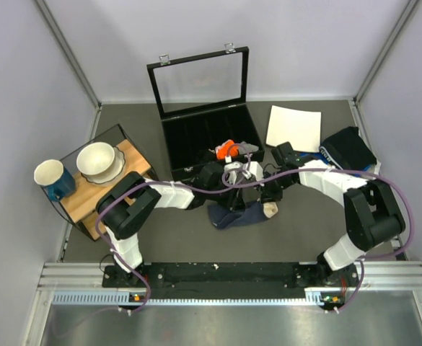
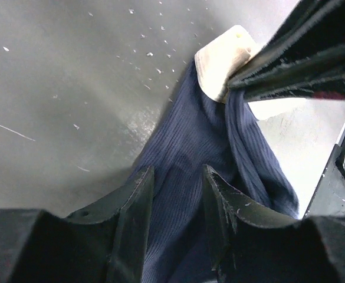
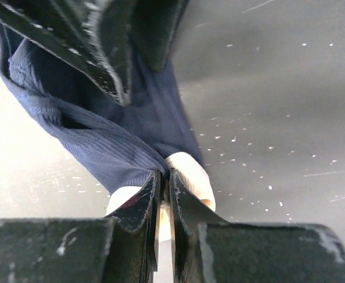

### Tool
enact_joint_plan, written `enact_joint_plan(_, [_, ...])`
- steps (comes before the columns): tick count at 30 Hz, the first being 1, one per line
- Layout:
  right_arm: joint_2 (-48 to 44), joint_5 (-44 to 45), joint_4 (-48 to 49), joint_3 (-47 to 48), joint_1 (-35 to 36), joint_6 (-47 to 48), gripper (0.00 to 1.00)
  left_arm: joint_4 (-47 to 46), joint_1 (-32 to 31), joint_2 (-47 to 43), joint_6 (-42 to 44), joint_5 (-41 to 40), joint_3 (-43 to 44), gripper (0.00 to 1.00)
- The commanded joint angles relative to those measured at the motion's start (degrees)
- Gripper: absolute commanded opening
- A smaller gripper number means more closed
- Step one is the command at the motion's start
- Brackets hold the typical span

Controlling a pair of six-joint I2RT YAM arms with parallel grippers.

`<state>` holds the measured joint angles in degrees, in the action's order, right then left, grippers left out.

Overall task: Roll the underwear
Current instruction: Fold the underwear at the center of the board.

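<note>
The underwear (image 1: 241, 215) is dark navy ribbed fabric with a pale beige waistband (image 1: 270, 210), and it lies bunched at the table's middle. My left gripper (image 1: 232, 196) is partly open over a fold of the navy fabric (image 2: 190, 135), which fills the gap between its fingers (image 2: 138, 194). My right gripper (image 1: 268, 200) is shut on the beige waistband (image 3: 193, 171). The fabric (image 3: 113, 147) stretches between the two grippers. The right gripper also shows in the left wrist view (image 2: 302, 65), pinching the waistband (image 2: 222, 62). The left gripper also shows in the right wrist view (image 3: 110, 56).
A black compartment case (image 1: 207, 140) with its lid open stands just behind the grippers, with a small orange cloth (image 1: 227, 149) and a grey cloth (image 1: 249, 147) at its front edge. White paper (image 1: 294, 127) and a dark bundle (image 1: 348, 149) lie at right. A wooden board (image 1: 135, 155) holds a bowl (image 1: 99, 160) and mug (image 1: 52, 176) at left.
</note>
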<state>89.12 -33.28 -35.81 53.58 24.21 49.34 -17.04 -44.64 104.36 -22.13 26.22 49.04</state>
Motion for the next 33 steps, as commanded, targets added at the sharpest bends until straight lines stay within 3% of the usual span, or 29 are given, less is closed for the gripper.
enact_joint_plan(1, [2.9,1.7,3.6,3.5,-1.1,-4.3,0.0,1.0,-0.2,-1.1,2.2,-3.3,-2.7,0.45])
enact_joint_plan(13, [6.4,1.9,4.3,3.3,-1.1,-5.4,0.0,-2.7,3.4,-20.6,-1.7,-16.0,-10.3,0.54])
enact_joint_plan(19, [8.3,2.5,4.7,3.5,-1.1,-6.6,0.0,-5.0,3.4,-25.9,-2.7,-9.5,-14.1,0.53])
enact_joint_plan(26, [8.6,2.3,5.0,3.6,-1.2,-7.8,0.0,-17.0,-2.7,-25.3,-11.7,-7.0,-19.6,0.52])
enact_joint_plan(33, [8.5,2.3,5.1,3.4,-1.1,-7.9,0.0,-20.9,-7.8,-17.8,-14.7,-7.0,-13.4,0.52])
